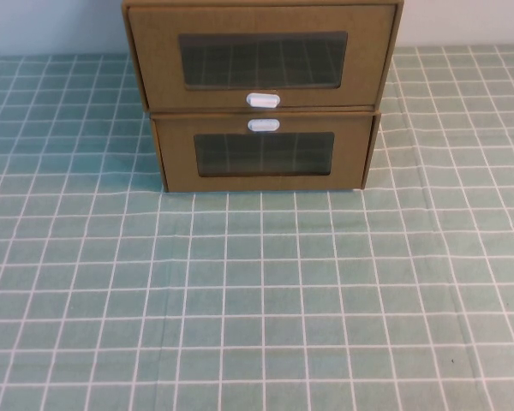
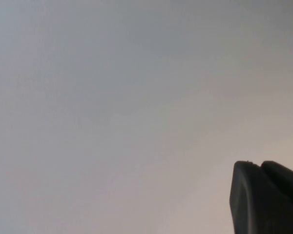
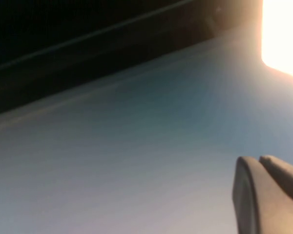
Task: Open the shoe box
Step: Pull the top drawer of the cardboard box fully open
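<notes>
The left gripper [image 2: 260, 165], seen only by its wrist camera, has two matte black fingers [image 2: 244, 204] with rounded tips and a thin seam between. The right gripper [image 3: 259, 160] matches, looking greyer in bright light

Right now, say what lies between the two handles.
High view: only cardboard and the seam between upper box and lower box. The left gripper and right gripper show only in wrist views.

Brown cardboard colours the upper shoe box [image 1: 261, 60] and the lower shoe box [image 1: 265, 154], each with a dark window showing a faint grid and a white pull tab [image 1: 263, 100]. The tablecloth [image 1: 257, 300] is teal, checked with thin white lines. The left gripper [image 2: 260, 168] is black, with plain grey fading to beige beyond its jaws. The right gripper [image 3: 259, 163] is grey-brown, with blue-grey and then a black band beyond its jaws.
</notes>
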Tool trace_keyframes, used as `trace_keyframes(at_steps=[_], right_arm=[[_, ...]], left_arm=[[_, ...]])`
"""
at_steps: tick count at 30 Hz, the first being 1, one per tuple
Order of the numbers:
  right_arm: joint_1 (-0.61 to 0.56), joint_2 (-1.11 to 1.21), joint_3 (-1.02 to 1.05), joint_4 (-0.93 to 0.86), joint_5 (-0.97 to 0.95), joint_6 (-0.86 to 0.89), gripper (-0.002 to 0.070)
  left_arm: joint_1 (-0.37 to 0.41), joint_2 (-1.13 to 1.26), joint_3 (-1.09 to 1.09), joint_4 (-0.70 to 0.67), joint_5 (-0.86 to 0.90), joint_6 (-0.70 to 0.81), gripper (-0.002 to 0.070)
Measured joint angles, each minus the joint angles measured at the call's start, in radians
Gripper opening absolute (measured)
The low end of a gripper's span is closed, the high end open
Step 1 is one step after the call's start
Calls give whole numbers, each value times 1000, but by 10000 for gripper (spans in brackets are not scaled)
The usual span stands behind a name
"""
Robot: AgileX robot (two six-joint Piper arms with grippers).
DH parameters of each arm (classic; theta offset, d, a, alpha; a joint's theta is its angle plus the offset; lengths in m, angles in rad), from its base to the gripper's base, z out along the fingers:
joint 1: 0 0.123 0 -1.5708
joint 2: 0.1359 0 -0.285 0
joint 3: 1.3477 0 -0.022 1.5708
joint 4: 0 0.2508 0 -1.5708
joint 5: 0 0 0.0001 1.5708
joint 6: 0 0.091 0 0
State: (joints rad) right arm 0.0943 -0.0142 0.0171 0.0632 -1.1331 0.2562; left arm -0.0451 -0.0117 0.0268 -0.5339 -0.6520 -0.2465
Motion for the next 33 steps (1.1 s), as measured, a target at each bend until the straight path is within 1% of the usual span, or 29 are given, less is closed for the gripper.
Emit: trace_keyframes(at_steps=[3, 5, 7, 9, 11, 14, 17, 19, 22, 24, 26, 28, 30, 33], right_arm=[[0, -1, -53, -5, 51, 92, -13], [0, -1, -124, -37, 146, 120, -13], [0, -1, -210, -113, 297, 146, -13], [0, -1, -319, -203, 482, 220, -13], [0, 17, -417, -245, 610, 309, -14], [0, 117, -576, -266, 736, 392, -14], [0, 270, -703, -306, 821, 418, -14], [0, 372, -773, -320, 891, 423, -14], [0, 533, -860, -355, 1013, 426, -14], [0, 633, -890, -423, 1050, 391, -14], [0, 716, -895, -513, 1030, 331, -14], [0, 779, -895, -584, 986, 316, -14], [2, 837, -895, -618, 921, 371, -14], [2, 907, -895, -675, 862, 482, -13]], left_arm=[[0, -2, -5, 8, -125, -25, -4], [0, -2, -48, 6, -137, -28, -4], [0, -2, -144, 12, -78, 21, -4], [0, 21, -269, 28, 11, 104, -4], [0, 89, -387, 42, 82, 172, -4], [0, 253, -575, 57, 167, 208, -4], [0, 443, -798, 154, 368, 224, -4], [0, 571, -958, 235, 607, 227, -4], [0, 745, -1153, 285, 957, 233, -4], [0, 841, -1236, 300, 1077, 240, -4], [0, 933, -1287, 298, 1117, 247, -4], [0, 1013, -1318, 263, 1129, 266, -4], [0, 1076, -1341, 185, 1144, 337, -4], [0, 1164, -1372, 4, 1189, 532, -4]])
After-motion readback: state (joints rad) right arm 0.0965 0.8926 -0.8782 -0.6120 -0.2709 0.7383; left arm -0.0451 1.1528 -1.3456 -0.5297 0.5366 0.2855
